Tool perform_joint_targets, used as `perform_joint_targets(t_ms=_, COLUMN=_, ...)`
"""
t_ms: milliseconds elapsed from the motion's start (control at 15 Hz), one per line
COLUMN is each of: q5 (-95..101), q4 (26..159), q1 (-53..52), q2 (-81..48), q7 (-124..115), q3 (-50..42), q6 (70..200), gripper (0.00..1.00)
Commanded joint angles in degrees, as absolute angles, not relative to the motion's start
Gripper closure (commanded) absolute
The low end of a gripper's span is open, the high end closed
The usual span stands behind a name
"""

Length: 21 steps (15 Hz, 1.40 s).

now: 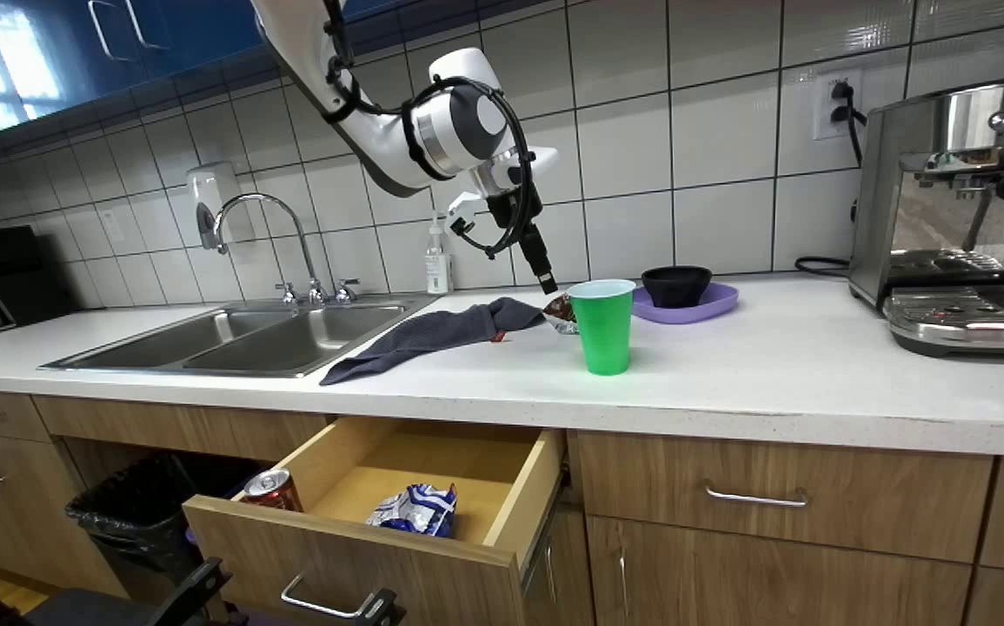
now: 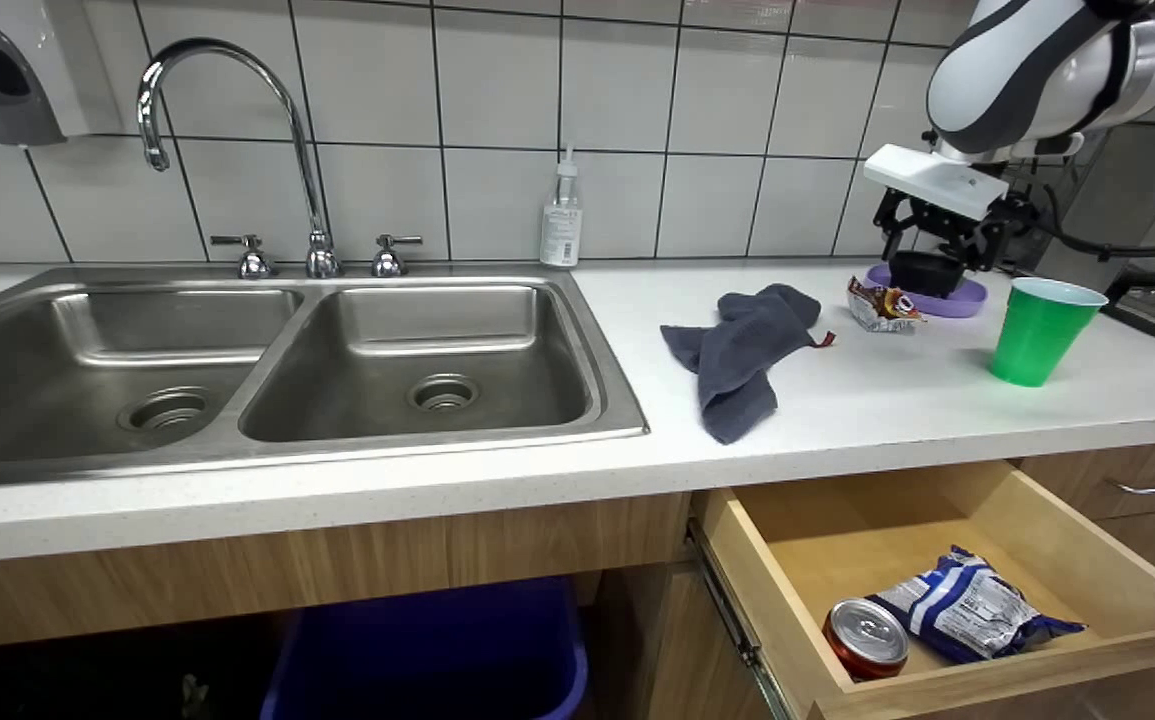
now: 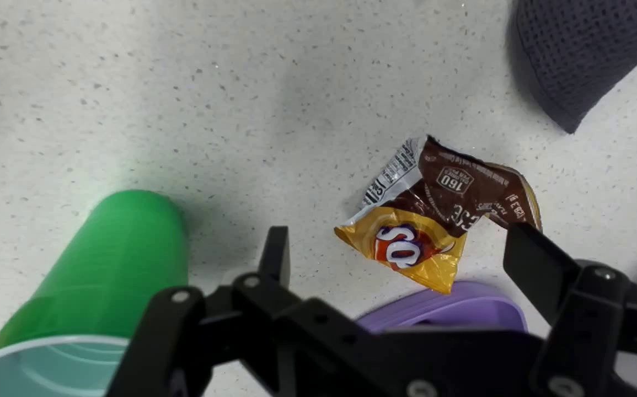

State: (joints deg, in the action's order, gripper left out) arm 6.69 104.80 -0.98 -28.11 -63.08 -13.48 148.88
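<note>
My gripper (image 3: pixel 398 234) stands open above the counter, its black fingers (image 3: pixel 539 264) wide apart and nothing held between them. Below them lies a crumpled brown and yellow snack wrapper (image 3: pixel 439 193), apart from the fingers as far as I can tell. In an exterior view the gripper (image 1: pixel 547 283) points down just over the wrapper (image 1: pixel 563 315). A green cup (image 3: pixel 125 259) stands beside it, upright in an exterior view (image 1: pixel 604 335). On the other side a dark grey cloth (image 2: pixel 747 350) lies bunched. Behind, a purple plate (image 1: pixel 719 304) carries a black bowl (image 1: pixel 677 287).
Below the counter a drawer (image 1: pixel 354 561) is pulled out, holding a soda can (image 2: pixel 867 637) and a blue-white snack bag (image 2: pixel 977 605). A double sink (image 2: pixel 442 340) with faucet (image 2: pixel 287 110), a pump bottle (image 2: pixel 562 225), an espresso machine (image 1: pixel 954 217) and a black-lined bin (image 1: pixel 145 513) surround.
</note>
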Motion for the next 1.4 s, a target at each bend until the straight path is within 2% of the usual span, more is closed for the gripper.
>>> perform_joint_targets(t_ms=0, q5=5.93, q4=99.05, q1=-1.97, q2=-32.19, q7=-67.11, q3=-15.08, q6=147.52, gripper=0.0)
perform_joint_targets(t_ms=1333, q5=3.67, q4=83.52, q1=-1.0, q2=-44.22, q7=-72.91, q3=-15.7, q6=142.54, gripper=0.0)
